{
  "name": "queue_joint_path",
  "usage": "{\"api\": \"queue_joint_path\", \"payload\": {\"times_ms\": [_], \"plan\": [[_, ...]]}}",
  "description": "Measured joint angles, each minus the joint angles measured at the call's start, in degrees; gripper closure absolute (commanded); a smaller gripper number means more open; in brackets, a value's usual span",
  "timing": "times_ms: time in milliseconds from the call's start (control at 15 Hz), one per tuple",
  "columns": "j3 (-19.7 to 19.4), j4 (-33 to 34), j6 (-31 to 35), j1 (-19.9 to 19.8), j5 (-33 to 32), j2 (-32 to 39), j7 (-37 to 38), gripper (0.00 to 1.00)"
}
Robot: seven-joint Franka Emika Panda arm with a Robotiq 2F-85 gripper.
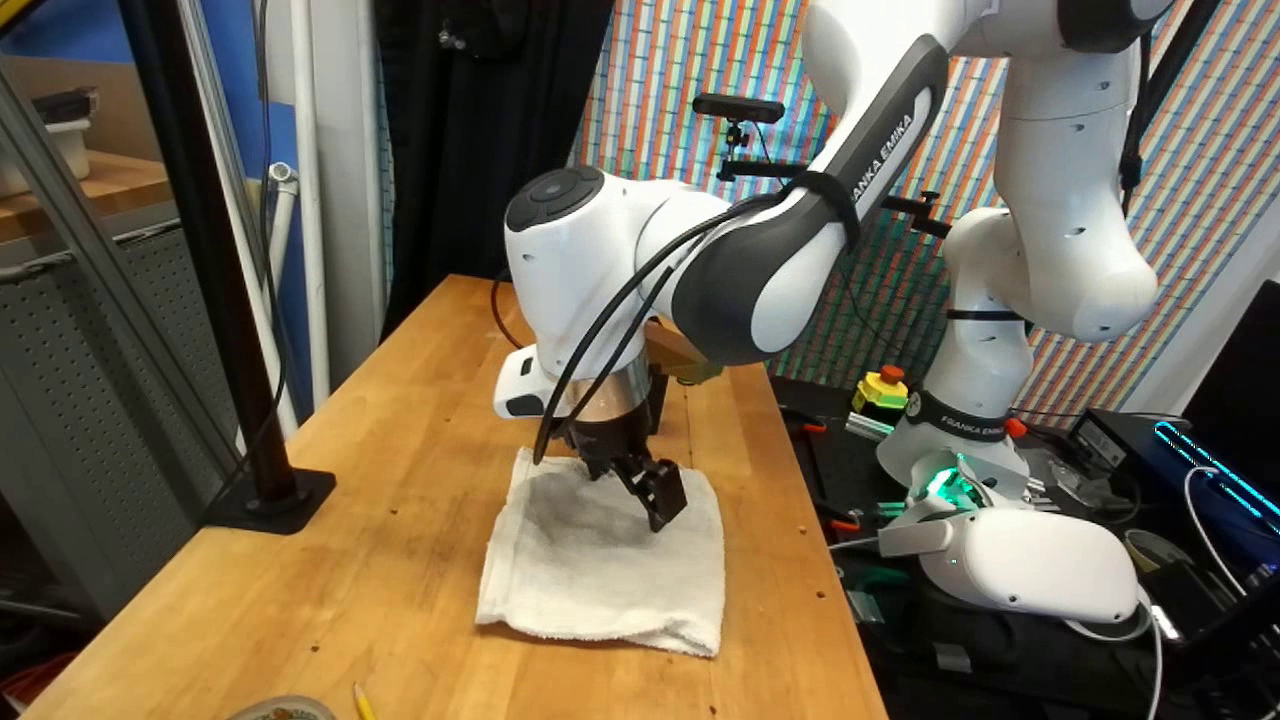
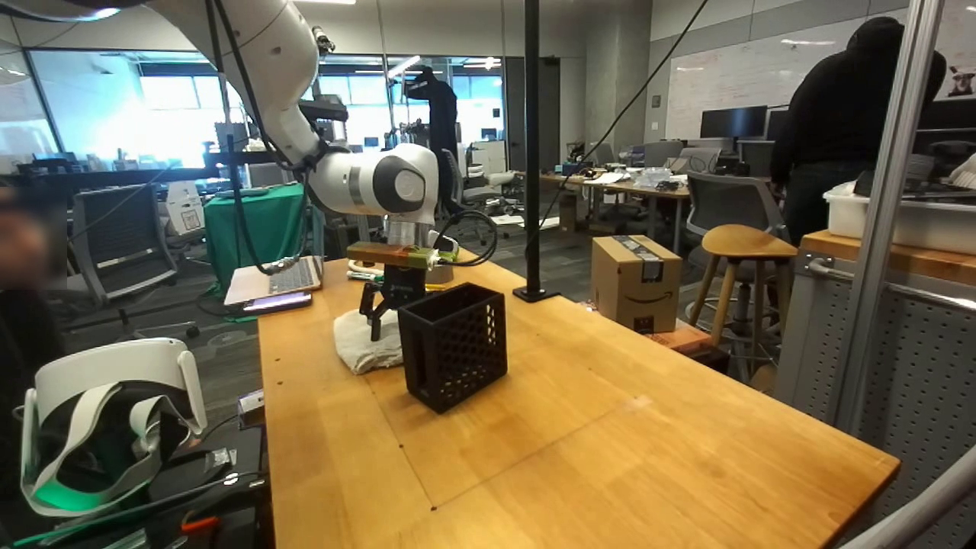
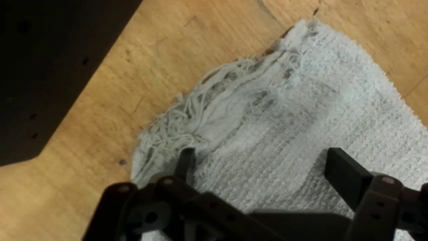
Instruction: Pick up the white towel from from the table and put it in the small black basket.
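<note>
Beneath gripper (image 3: 260, 157) (jaws wide apart, holding nothing): white towel (image 1: 605, 575), lying on table (image 1: 400, 570).

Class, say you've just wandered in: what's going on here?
A white-and-grey, jointed robot arm has its black, two-fingered end effector open over a cream-white, roughly square cloth towel. It holds nothing; whether it touches the towel is hard to tell. The towel lies on a long, light-wood table, not yet in the black, box-shaped, plastic-looking basket standing near it.
</note>
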Motion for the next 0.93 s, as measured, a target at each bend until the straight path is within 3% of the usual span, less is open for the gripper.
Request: {"api": "queue_joint_path", "payload": {"times_ms": [467,933], "plan": [[2.0,0.2,-3.3,0.2,3.9,-0.1,0.4,0.0],[2.2,0.8,1.0,1.6,3.7,-3.3,4.4,0.0]]}}
